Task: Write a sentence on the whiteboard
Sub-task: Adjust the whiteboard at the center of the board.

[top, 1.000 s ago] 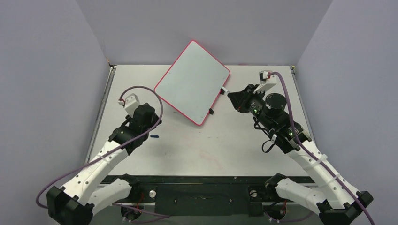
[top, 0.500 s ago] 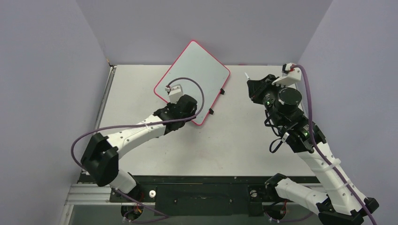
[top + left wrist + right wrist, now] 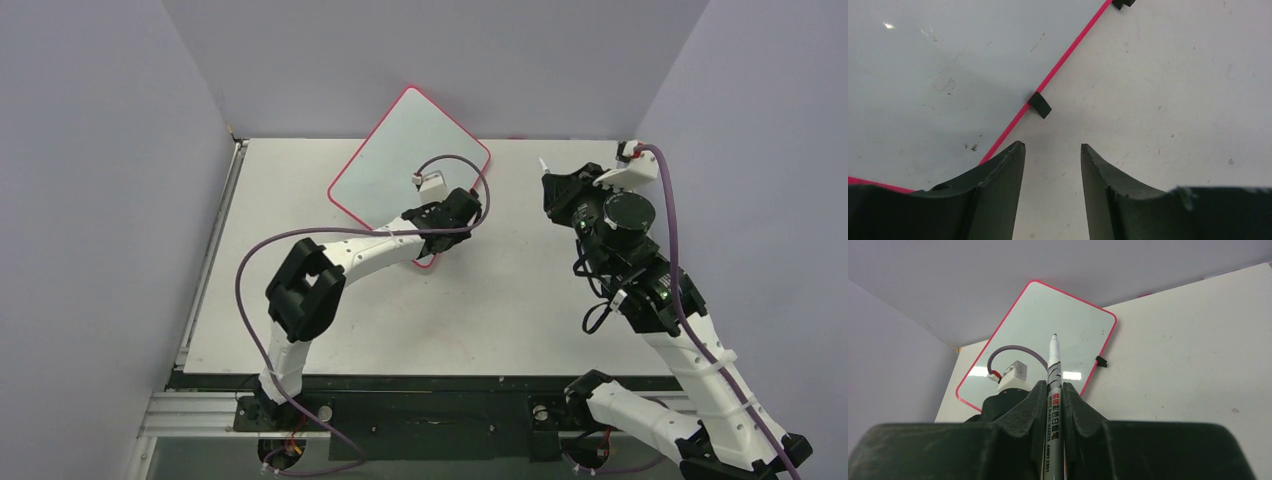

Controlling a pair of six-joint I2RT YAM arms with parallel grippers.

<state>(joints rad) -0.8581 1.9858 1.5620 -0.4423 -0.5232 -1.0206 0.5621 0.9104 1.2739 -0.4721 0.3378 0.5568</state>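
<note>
The whiteboard (image 3: pixel 390 165) lies turned at an angle at the back of the table, white with a red rim. I see no sentence on it, only faint smudges. My left gripper (image 3: pixel 462 212) is open and empty at the board's right edge. In the left wrist view the gripper (image 3: pixel 1052 147) sits just short of a black clip (image 3: pixel 1040 105) on the red rim. My right gripper (image 3: pixel 556 190) is shut on a whiteboard marker (image 3: pixel 1054 375), held in the air to the right of the board. The marker's tip points toward the whiteboard (image 3: pixel 1048 325).
My left arm (image 3: pixel 340 245) stretches across the board's near corner. A second black clip (image 3: pixel 1123 3) sits farther along the rim. Grey walls close in the white table (image 3: pixel 450 310) at the back and both sides.
My left arm swung from the table's left side across to the board's right edge. My right arm drew back to the right with the marker, away from the board's edge.
</note>
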